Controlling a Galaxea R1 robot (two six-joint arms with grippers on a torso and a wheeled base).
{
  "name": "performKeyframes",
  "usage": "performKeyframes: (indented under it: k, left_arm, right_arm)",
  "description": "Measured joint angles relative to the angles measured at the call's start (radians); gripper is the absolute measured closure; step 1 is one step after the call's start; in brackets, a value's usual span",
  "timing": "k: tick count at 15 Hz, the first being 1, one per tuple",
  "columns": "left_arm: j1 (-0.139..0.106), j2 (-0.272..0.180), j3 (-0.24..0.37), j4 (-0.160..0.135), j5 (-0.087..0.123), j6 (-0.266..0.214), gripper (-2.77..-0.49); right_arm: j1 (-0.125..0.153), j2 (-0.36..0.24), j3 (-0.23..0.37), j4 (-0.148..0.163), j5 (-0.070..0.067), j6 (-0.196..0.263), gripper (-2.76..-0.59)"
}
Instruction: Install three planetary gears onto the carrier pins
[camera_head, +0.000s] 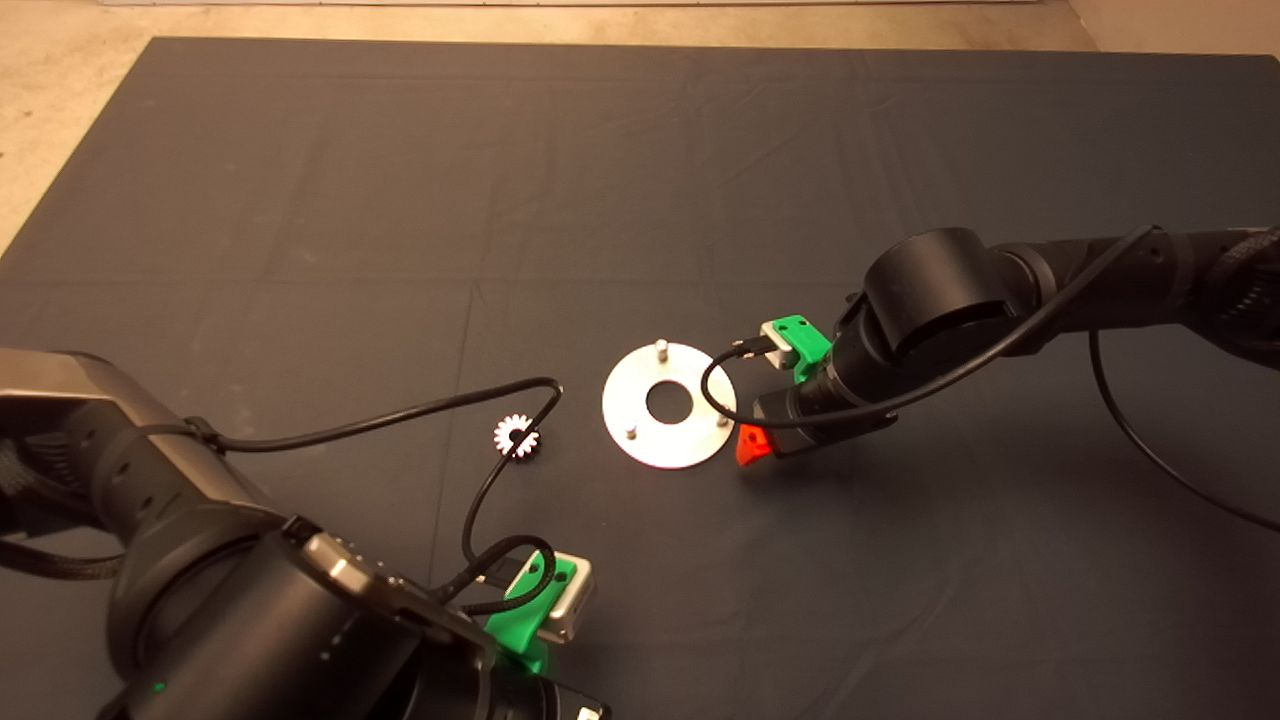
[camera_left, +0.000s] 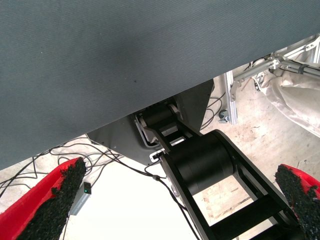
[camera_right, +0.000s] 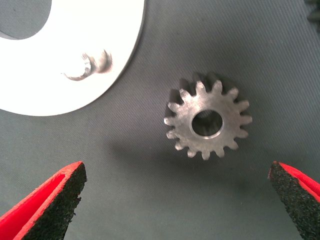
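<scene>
The shiny round disc (camera_head: 640, 440) with a large centre hole lies mid-mat with three upright carrier pins (camera_head: 661, 348), (camera_head: 631, 432), (camera_head: 722, 421), all bare. One planetary gear (camera_head: 516, 436) lies flat on the mat left of the disc. A second gear (camera_right: 207, 120) lies flat just off the disc's rim (camera_right: 100, 30), near one pin (camera_right: 92, 67). My right gripper (camera_right: 175, 185) is open above this gear, at the disc's right edge (camera_head: 765, 440); in the head view the arm hides the gear. A third gear is only partly in view, at the top right corner of the right wrist view. My left gripper (camera_head: 530, 620) is parked at the lower left, open and empty (camera_left: 180, 172).
Black cables loop from both wrists; the left one (camera_head: 480, 500) passes by the loose gear, the right one (camera_head: 710, 385) arcs over the disc's right side. The left wrist view looks past the mat's edge (camera_left: 150, 100) at the floor, wires and a metal frame (camera_left: 280, 65).
</scene>
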Motion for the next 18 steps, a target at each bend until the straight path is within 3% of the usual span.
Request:
performKeyframes:
  k: [8,14,18]
  left_arm:
    - [0.002,0.000,0.000,0.002,0.000,0.000,-2.76]
    - [0.017,0.000,0.000,0.006,0.000,0.000,-2.76]
    - [0.017,0.000,0.000,0.006,0.000,0.000,-2.76]
  right_arm:
    - [0.000,0.001,-0.048,0.000,0.001,-0.059,-2.73]
    - [0.000,0.003,-0.068,-0.001,0.001,-0.074,-2.69]
    - [-0.001,0.004,-0.076,-0.003,0.001,-0.078,-2.51]
